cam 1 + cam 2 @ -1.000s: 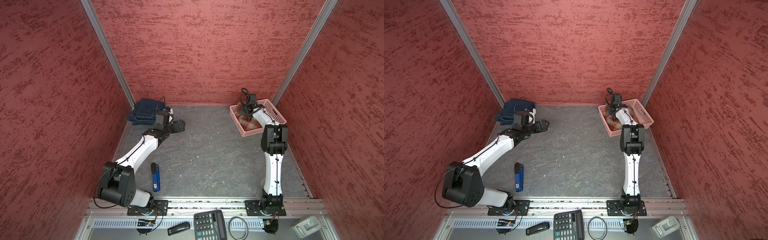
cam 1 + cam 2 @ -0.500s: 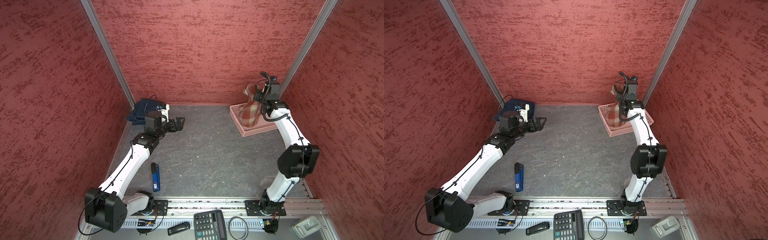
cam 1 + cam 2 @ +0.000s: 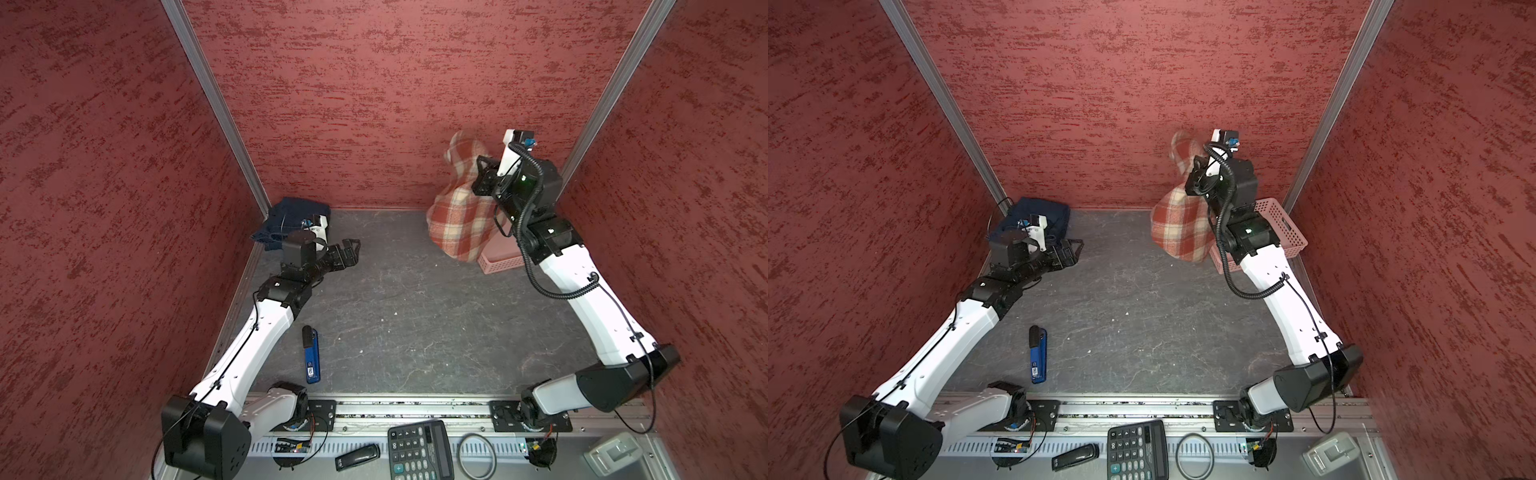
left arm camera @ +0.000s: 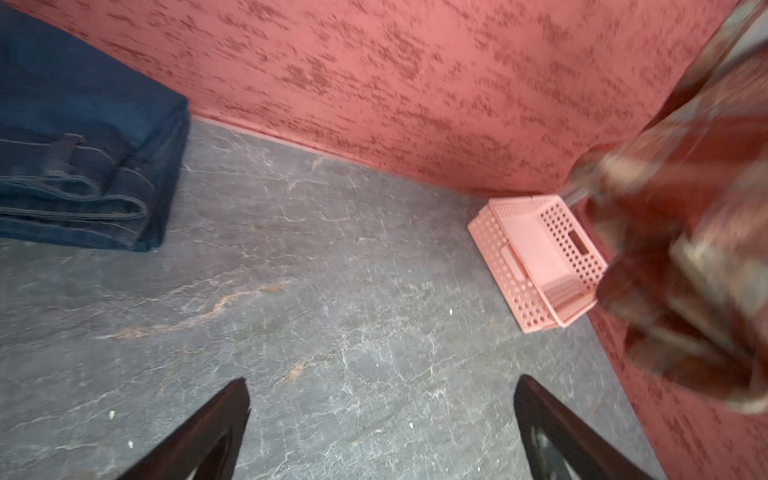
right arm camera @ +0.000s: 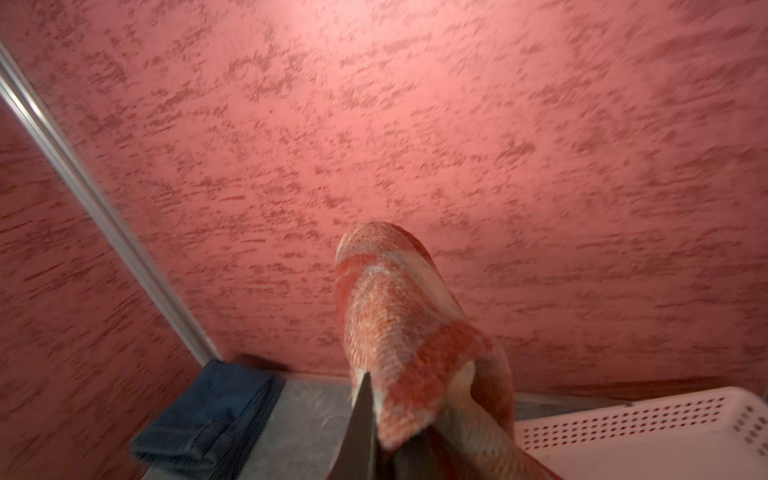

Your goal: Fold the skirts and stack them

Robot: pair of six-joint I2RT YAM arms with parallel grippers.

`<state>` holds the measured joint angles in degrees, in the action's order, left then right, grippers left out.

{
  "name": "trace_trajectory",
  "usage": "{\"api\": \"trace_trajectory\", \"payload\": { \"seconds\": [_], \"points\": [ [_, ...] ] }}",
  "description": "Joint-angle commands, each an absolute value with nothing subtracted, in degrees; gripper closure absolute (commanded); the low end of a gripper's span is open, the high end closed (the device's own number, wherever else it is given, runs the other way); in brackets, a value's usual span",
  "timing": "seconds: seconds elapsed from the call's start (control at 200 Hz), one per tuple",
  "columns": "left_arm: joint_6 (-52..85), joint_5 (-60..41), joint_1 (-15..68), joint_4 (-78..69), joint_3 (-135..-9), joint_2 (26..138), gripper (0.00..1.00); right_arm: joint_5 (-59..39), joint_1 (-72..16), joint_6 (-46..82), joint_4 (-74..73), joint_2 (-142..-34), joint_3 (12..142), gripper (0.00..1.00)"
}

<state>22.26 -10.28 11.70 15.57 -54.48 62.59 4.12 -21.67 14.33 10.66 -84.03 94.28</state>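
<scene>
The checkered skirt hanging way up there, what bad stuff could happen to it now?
1. The right gripper pinches only one small bunch of the plaid skirt; the hanging part might pull it loose.
2. Its low end hangs near the pink basket and could catch the rim and drag it.
3. The left gripper is open beside the folded denim skirts, so the plaid skirt may land crumpled.

Both top views look steeply down from above the near edge onto the whole counter (image 3: 415, 324), nearly alike. We find the wrist views lower and nearer, facing the back wall (image 5: 415, 124); both share the denim skirts (image 4: 83, 166) and pink basket (image 4: 490, 232).
</scene>
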Motion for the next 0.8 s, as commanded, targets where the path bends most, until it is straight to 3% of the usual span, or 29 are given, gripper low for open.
{"api": "trace_trajectory", "payload": {
  "seconds": [0.0,0.05,0.125,0.17,0.306,0.531,0.796],
  "points": [
    [24.3,-12.4,10.1,13.9,-52.5,60.6,0.00,-2.3,-22.5,23.4,4.8,-81.7,82.9,0.98],
    [24.5,-14.1,9.5,13.7,-52.4,60.7,0.00,-3.6,-22.6,26.4,0.6,-78.8,73.8,0.89],
    [24.5,-14.8,9.2,14.5,-52.7,61.1,0.00,-3.7,-22.5,28.4,-0.3,-75.3,63.8,0.52],
    [24.3,-15.1,9.2,14.6,-52.5,61.2,0.00,-3.6,-22.6,28.3,2.3,-73.9,60.5,0.34],
    [25.3,-17.1,9.3,13.1,-49.7,61.8,0.00,-0.3,-22.7,28.2,9.2,-68.0,53.6,0.13],
    [25.3,-14.2,13.6,16.5,-47.4,62.3,0.00,0.1,-22.7,27.3,16.7,-66.4,53.9,0.11],
    [24.6,-9.3,19.1,23.4,-47.3,59.3,0.00,-3.1,-22.9,27.6,18.6,-71.1,54.5,0.18]
  ]
}}
